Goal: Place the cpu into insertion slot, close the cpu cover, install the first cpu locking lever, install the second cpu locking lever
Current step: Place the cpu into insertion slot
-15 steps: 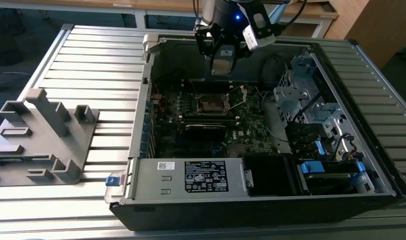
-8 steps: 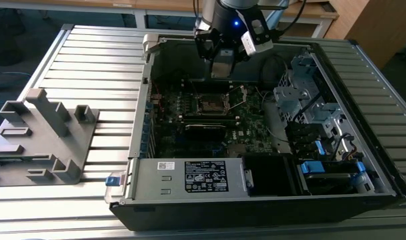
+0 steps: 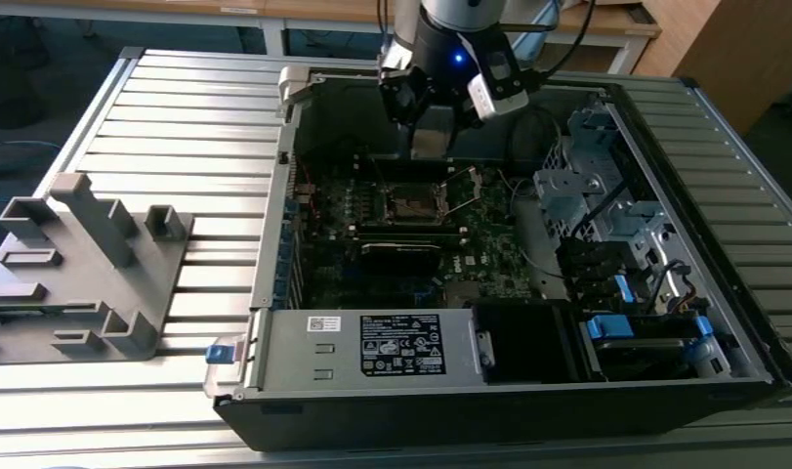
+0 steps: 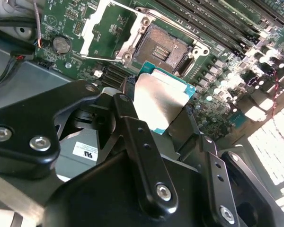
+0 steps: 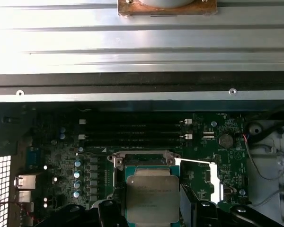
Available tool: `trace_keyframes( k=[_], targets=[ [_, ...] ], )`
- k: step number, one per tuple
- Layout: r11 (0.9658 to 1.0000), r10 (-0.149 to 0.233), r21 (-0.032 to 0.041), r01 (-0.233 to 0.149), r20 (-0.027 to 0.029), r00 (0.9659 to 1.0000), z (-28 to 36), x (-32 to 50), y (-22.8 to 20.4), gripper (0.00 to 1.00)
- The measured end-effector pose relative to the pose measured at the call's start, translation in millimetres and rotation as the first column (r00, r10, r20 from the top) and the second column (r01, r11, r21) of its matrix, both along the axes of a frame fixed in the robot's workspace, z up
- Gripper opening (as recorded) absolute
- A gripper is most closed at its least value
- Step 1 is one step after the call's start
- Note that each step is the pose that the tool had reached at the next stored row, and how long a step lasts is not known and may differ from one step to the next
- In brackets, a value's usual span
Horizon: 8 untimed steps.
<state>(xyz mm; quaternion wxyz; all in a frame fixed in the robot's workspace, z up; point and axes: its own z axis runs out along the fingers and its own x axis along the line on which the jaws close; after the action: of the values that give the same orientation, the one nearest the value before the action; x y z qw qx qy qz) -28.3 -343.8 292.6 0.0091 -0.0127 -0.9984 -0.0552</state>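
Gripping the cpu (image 4: pixel 163 92) between closed-in fingers, end effector (image 4: pixel 156 104) hovers near bare insertion slot (image 4: pixel 163 47); cpu cover (image 4: pixel 91 27) raised.

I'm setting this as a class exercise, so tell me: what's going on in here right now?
A robot arm's gripper hangs inside an open computer case, its fingers shut on the cpu. The chip is held close to the insertion slot but is not yet seated in it. The cpu cover is flipped open beside the socket, which leaves the slot empty and exposed.
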Motion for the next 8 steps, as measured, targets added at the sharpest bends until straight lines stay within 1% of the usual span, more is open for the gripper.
trace_keyframes(
  k=[4, 6, 8],
  targets=[
    [1.0, 0.0, -0.0004, 0.0, -0.0002, 1.0, -1.4, 0.0, 0.0, 0.54],
    [1.0, 0.0, -0.0001, 0.0, 0.0, 1.0, -4.1, 0.0, 0.0, 0.54],
    [1.0, 0.0, -0.0001, 0.0, 0.0, 1.0, -4.1, 0.0, 0.0, 0.54]
  ],
)
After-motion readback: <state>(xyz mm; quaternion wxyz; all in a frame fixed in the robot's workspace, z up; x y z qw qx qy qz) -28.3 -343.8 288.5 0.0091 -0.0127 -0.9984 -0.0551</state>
